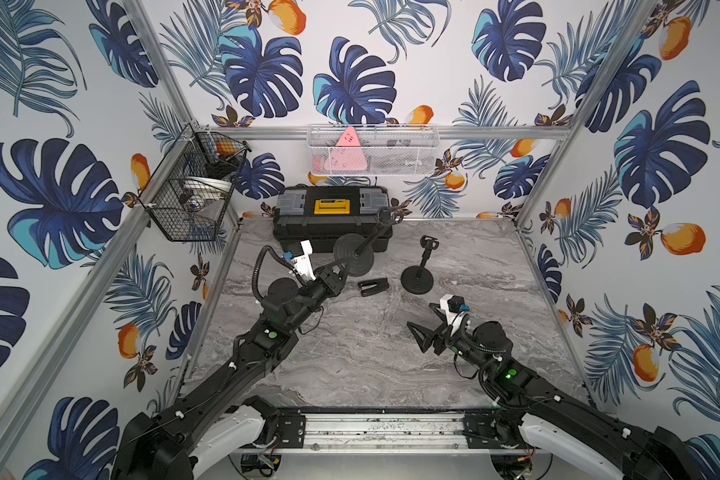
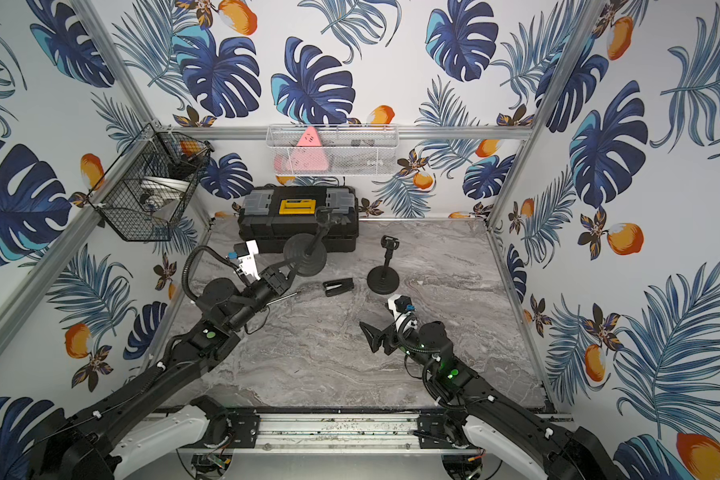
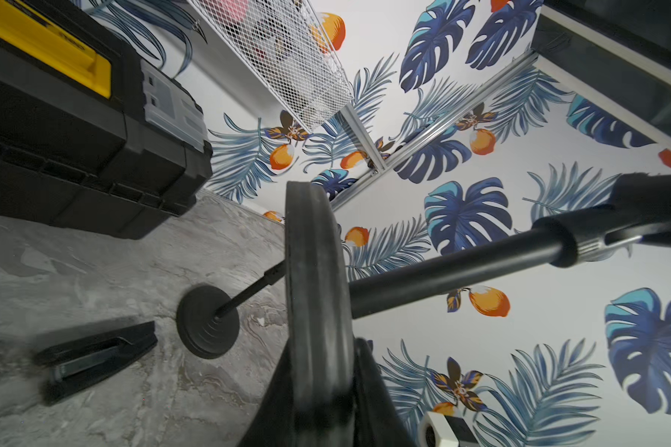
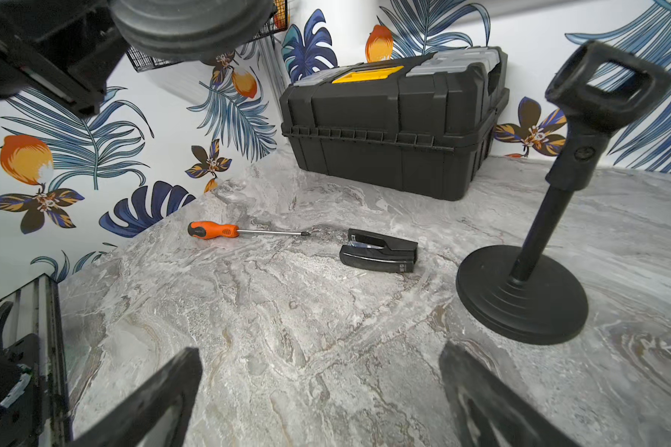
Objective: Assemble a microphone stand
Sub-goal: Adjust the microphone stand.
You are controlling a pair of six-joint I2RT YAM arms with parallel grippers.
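Microphone stand is hanging tilted above the table, around eleven o'clock. My left gripper is clamping the rim of its round base, with the pole pointing toward one o'clock. A second stand is standing upright at three o'clock from it. A black stapler is lying flat between them, with an orange screwdriver at its nine o'clock. My right gripper is hovering with its fingers spread wide, gripping nothing. A toolbox is sitting at twelve o'clock.

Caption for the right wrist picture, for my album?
Open jaws above marble table; upright microphone stand, orange screwdriver and black toolbox ahead.
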